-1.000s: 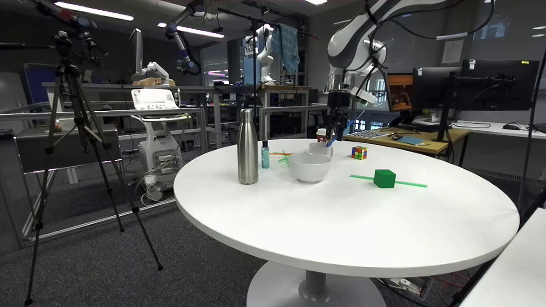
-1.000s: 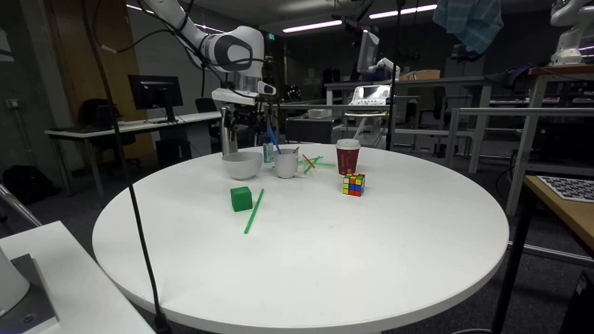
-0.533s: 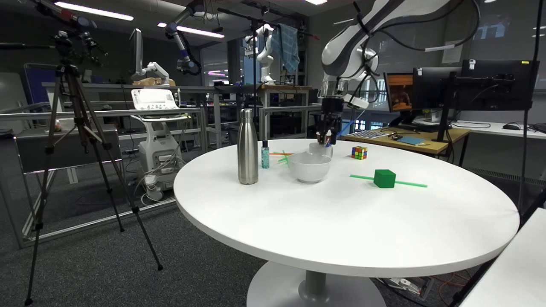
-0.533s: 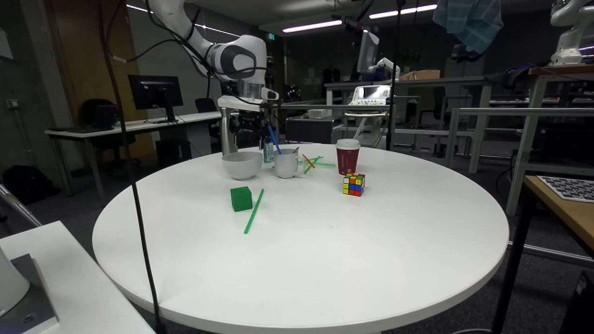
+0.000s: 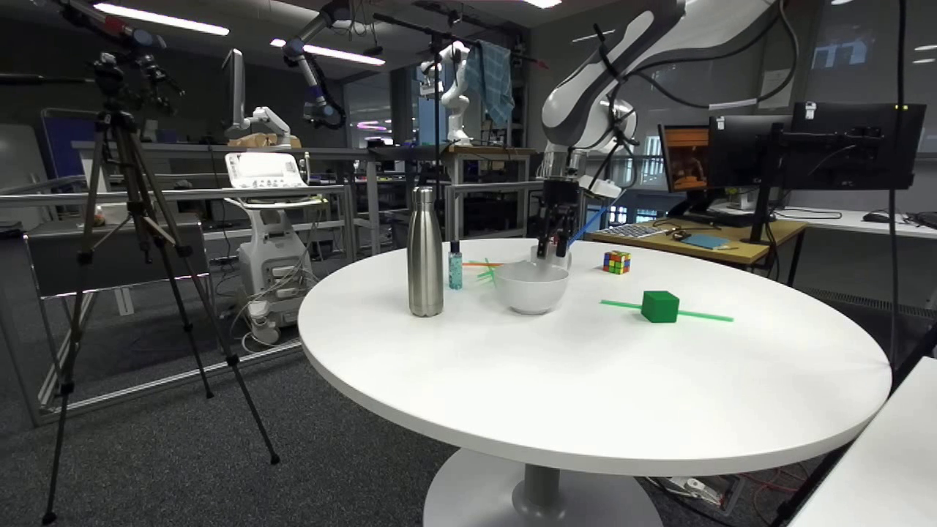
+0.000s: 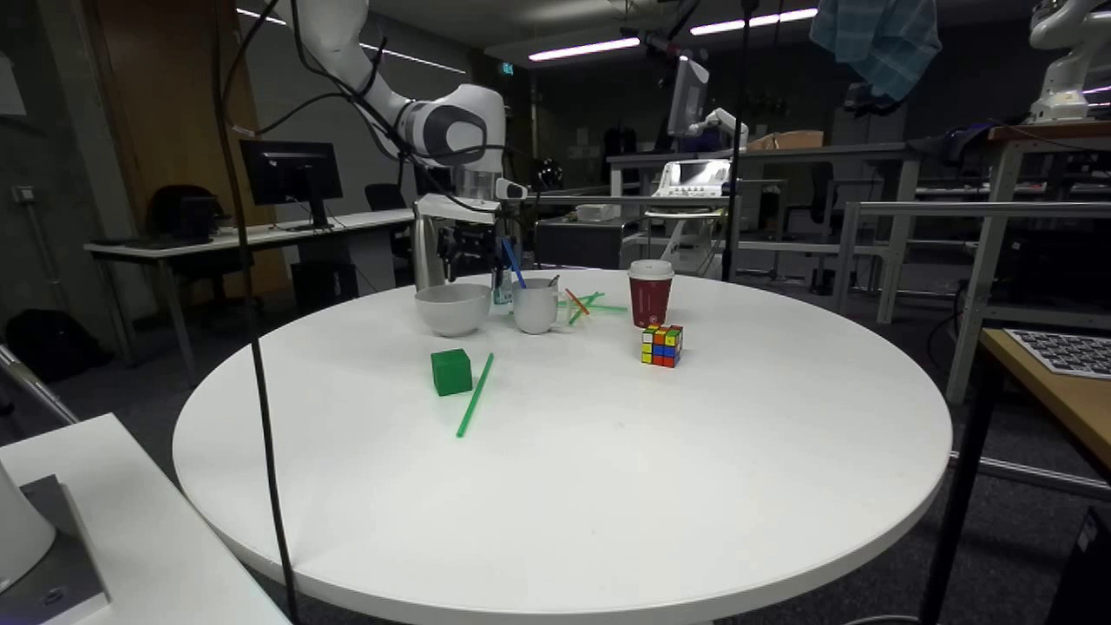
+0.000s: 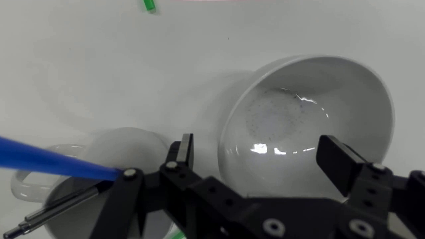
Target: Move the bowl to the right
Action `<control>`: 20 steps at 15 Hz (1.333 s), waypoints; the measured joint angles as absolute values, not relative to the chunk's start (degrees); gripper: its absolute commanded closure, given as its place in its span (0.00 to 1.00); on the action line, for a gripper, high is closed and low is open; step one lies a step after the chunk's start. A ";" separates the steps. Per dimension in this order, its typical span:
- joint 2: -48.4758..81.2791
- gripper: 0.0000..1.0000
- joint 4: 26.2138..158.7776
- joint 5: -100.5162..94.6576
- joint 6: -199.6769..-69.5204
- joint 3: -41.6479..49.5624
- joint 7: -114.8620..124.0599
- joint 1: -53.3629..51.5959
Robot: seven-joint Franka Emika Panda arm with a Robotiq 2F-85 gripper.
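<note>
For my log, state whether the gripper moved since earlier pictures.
Yes: in an exterior view, the gripper has moved down and image-left toward the bowl.

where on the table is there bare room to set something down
In an exterior view, the widest patch runs from the puzzle cube and lone green straw to the table's near rim. Another lies between the green block, steel bottle and rim. Crowded around the white bowl, mug and turquoise bottle, the open pincer overhead.

Reads as a robotics lab.
Has white robot arm (image 5: 454,101) on bench (image 5: 489,151), tripod (image 5: 136,201), console cart (image 5: 272,236), desk monitors (image 5: 743,150).
</note>
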State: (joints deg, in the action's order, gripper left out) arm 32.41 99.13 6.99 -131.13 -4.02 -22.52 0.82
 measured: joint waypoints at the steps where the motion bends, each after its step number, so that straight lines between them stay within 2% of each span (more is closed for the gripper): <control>1: 32.87 0.00 98.81 6.99 -131.13 -4.04 -22.52 0.82; 20: 36.43 0.00 97.94 7.07 -131.13 -6.18 -25.00 2.90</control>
